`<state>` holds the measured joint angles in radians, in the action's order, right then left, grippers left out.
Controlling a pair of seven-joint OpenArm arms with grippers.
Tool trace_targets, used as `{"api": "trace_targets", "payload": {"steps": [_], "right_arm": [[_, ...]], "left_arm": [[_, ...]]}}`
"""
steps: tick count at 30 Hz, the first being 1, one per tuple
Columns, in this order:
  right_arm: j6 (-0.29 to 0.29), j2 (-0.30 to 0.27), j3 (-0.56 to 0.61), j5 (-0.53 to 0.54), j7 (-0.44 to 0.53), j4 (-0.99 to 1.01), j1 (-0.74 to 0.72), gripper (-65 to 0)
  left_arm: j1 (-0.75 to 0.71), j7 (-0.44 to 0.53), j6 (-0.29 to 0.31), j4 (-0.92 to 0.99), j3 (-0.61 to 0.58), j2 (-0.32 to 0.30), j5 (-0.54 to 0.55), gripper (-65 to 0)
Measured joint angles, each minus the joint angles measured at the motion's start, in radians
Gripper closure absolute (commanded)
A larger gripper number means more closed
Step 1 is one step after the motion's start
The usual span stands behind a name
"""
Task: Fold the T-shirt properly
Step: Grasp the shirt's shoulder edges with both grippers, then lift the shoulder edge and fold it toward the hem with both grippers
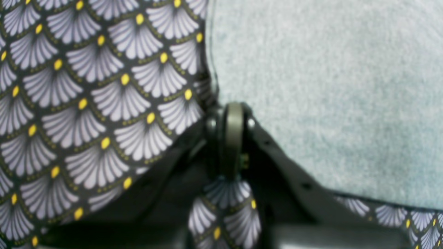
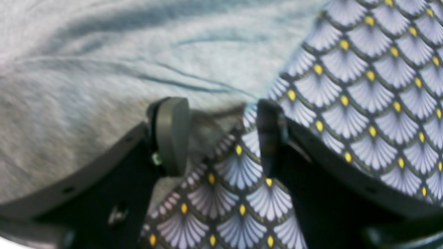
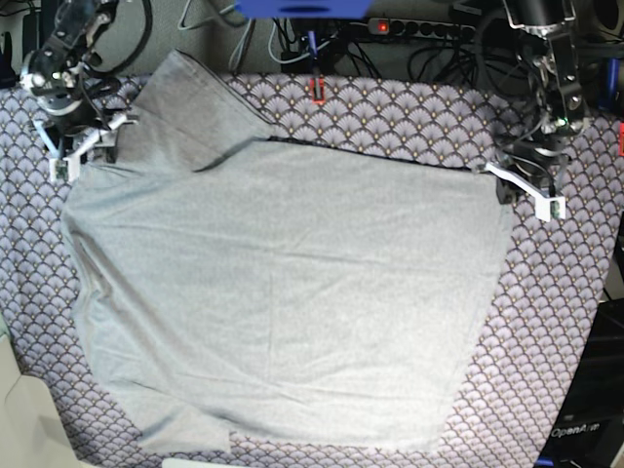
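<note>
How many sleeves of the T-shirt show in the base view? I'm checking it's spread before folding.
2. One sleeve lies at the T-shirt's top left, beside the right gripper; the other sleeve lies at the bottom left, partly folded.

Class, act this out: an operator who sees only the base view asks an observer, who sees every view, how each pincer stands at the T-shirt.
Operator: Is the right pincer open?
Observer: Yes. The right pincer is open, and the T-shirt has its edge between the pads.
Operator: And the left one?
Observer: The left pincer looks shut at the T-shirt's edge. It grips fabric.
</note>
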<state>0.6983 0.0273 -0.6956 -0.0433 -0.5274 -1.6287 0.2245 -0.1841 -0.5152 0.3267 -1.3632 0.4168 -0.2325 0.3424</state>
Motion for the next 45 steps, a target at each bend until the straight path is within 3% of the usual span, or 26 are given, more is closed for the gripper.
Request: {"api": "trace_targets", "payload": {"steps": [9, 15, 19, 25, 34, 38, 45], "right_arm": [[-0.001, -0.011, -0.004, 0.0, 0.005, 0.076, -0.049, -30.8], [0.0, -0.011, -0.002, 0.007, 0.004, 0.076, -0.049, -13.8], [0.0, -0.011, -0.001, -0.001, 0.0, 0.076, -0.066, 0.0], [0.0, -0.018, 0.0, -0.004, -0.003, 0.0, -0.066, 0.0], [0.001, -0.055, 0.005, -0.001, -0.005, -0.063, -0.155, 0.0], [0.0, -0.066, 0.003, -0.004, -0.013, -0.061, -0.18, 0.0], [0.001, -0.106, 0.034, -0.004, -0.011, -0.056, -0.238, 0.0]], "left_arm": [[-0.001, 0.0, 0.0, 0.0, 0.0, 0.0, 0.0, 0.0], [-0.001, 0.0, 0.003, 0.0, 0.0, 0.0, 0.0, 0.0], [0.011, -0.051, 0.003, -0.005, 0.002, -0.002, 0.003, 0.0], [-0.019, -0.149, 0.003, -0.108, -0.002, 0.008, -0.017, 0.0], [0.002, -0.163, -0.005, -0.216, -0.002, 0.008, -0.02, 0.0], [0.063, -0.264, -0.005, -0.24, -0.002, 0.011, -0.02, 0.0], [0.16, -0.301, -0.005, -0.232, -0.002, 0.011, -0.019, 0.0]]}}
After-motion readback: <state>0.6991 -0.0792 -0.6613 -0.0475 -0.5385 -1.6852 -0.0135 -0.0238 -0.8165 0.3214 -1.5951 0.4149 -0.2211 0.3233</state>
